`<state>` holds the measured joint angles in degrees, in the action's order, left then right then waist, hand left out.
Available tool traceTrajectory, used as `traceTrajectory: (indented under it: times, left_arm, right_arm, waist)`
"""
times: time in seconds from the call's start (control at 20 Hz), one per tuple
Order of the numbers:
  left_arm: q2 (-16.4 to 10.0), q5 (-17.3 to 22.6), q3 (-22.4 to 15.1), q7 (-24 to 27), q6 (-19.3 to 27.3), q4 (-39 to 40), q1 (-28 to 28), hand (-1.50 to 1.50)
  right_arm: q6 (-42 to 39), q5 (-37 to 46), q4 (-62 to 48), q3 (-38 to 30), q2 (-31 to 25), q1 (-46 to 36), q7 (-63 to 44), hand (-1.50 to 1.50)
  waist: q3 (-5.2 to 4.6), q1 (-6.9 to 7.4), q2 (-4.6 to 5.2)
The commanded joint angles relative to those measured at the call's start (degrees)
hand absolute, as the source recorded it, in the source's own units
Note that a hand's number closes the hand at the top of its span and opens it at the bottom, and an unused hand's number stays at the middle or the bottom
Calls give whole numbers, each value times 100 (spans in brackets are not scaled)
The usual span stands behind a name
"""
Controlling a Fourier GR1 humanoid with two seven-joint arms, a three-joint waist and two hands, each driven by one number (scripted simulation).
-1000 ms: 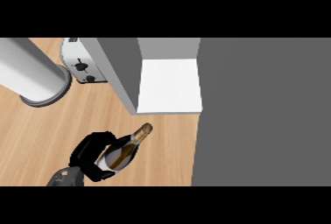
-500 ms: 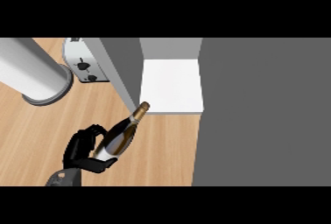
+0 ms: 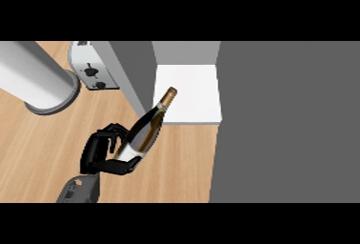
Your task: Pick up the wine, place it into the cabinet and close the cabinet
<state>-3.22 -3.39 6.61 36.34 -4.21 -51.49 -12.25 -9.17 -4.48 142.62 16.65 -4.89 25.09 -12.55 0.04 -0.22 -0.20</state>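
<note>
Wine bottle [image 3: 146,131] tilted, neck at cabinet shelf [image 3: 191,93], gripped by robot hand [image 3: 98,153].

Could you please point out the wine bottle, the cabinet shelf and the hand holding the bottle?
Wine bottle [image 3: 149,127]: head view, middle of its dark body.
Cabinet shelf [image 3: 194,90]: head view, bare white surface.
Right hand [image 3: 98,151]: head view, black fingers curled round the bottle.

Dark wine bottle [image 3: 146,131], gold-foil neck, tilted at centre-left, gripped low by left hand [image 3: 105,155]; neck aimed up-right, overlapping white floor of open cabinet [image 3: 193,93], upper centre.
</note>
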Motion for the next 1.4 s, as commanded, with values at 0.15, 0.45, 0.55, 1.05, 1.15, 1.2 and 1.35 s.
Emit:
traceTrajectory:
  times: [0.15, 0.45, 0.55, 1.05, 1.15, 1.2, 1.35]
  left_arm:
    - [310, -13, -664, -1297, 728, -1244, 17, 150]
    - [319, -29, -1355, -1903, 1387, -1407, -322, 150]
    - [320, -169, -1352, -2209, 1443, -1098, -776, 150]
    - [307, -254, -2017, -2684, 2434, -886, -1421, 150]
    - [305, -32, -2253, -2974, 2603, -1028, -1462, 150]
    - [304, 186, -2394, -2845, 2720, -1023, -1414, 150]
    - [301, 72, -2341, -3169, 2892, -992, -1620, 150]
  right_arm:
    - [-181, -712, 555, -361, -180, 348, -136, -150]
    - [-123, -850, 650, -585, -209, -83, -595, -150]
    - [-13, -231, 324, -53, 102, -16, -182, -150]
    - [-228, -613, 442, -312, -33, 200, -157, -150]
    - [-306, -613, 326, -308, -17, 221, 21, -150]
    - [-325, -653, 193, -382, -29, 123, 3, -150]
    - [-317, -552, 389, -181, 63, 246, -9, -150]
  waist:
    - [1, -9, 1]
    - [-1, -10, 10]
    - [-3, -38, 12]
    - [-4, -185, 36]
    - [-2, -257, 34]
    - [-6, -300, 56]
    - [-6, -320, 45]
